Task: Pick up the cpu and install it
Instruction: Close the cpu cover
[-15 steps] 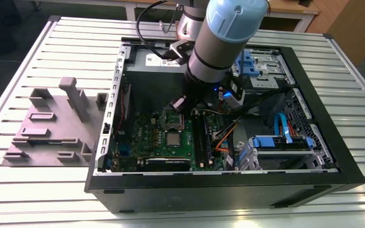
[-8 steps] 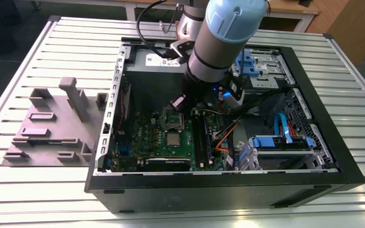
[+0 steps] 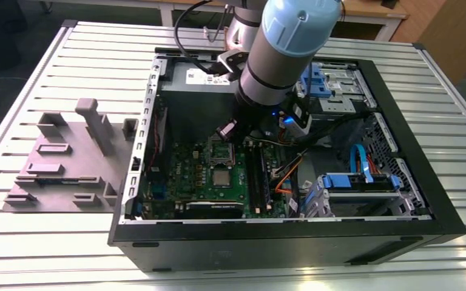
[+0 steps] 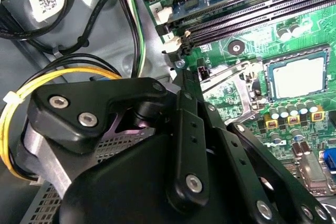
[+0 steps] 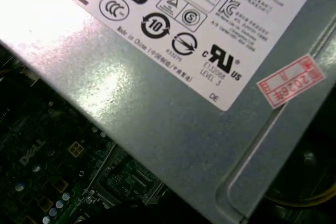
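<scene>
The cpu (image 3: 221, 177) is a small silvery square lying flat on the green motherboard (image 3: 192, 182) inside the open computer case (image 3: 395, 121). In the second wrist view the cpu (image 4: 299, 76) sits within the dark socket surround, and the shiny metal socket frame (image 4: 231, 80) stands tilted up beside it. My gripper (image 3: 227, 131) hangs low inside the case over the board, just beyond the raised frame and a short way from the cpu. The gripper's black body (image 4: 181, 129) looms close in the second wrist view, its tip close to the frame's hinge end.
The grey power supply (image 5: 173, 77) with its label stands close by the gripper. Black memory slots (image 4: 247, 9) run along the board. Yellow and black cables (image 4: 52, 77), orange wires (image 3: 286, 176) and blue drive bays (image 3: 363, 182) crowd the case. A grey fixture (image 3: 63, 163) lies at the exterior view's left.
</scene>
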Controlling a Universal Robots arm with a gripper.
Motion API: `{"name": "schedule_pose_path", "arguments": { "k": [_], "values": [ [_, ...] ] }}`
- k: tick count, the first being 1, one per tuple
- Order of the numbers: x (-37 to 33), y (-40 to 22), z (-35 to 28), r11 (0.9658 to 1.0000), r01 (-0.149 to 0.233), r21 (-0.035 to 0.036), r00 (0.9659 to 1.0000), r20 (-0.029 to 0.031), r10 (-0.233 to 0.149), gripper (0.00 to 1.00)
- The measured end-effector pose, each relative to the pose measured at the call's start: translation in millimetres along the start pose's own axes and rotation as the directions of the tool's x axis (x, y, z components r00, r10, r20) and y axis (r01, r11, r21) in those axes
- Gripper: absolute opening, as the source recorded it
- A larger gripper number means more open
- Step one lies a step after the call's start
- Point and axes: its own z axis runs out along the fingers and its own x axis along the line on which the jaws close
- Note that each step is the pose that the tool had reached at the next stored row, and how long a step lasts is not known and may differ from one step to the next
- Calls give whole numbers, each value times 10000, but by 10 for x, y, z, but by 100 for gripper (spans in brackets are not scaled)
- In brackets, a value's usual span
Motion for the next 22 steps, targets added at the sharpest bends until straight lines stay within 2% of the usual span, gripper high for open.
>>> {"name": "schedule_pose_path", "arguments": {
  "k": [6,13,14,15,19,20,22],
  "values": [
    [0,9,-42,10000,-42,22,10000,-22,42,10],
    [0,9,-42,10000,-45,21,10000,-25,45,10],
    [-1,9,-40,10000,-59,-24,9999,-82,59,10],
    [-3,6,-38,9999,-84,-113,9998,-196,82,10],
    [-26,-12,-38,9983,-226,-535,9970,-751,186,10],
    [-26,-12,-39,9982,-234,-554,9968,-778,191,10],
    [-26,-12,-39,9982,-235,-555,9968,-778,191,10]
  ]
}}
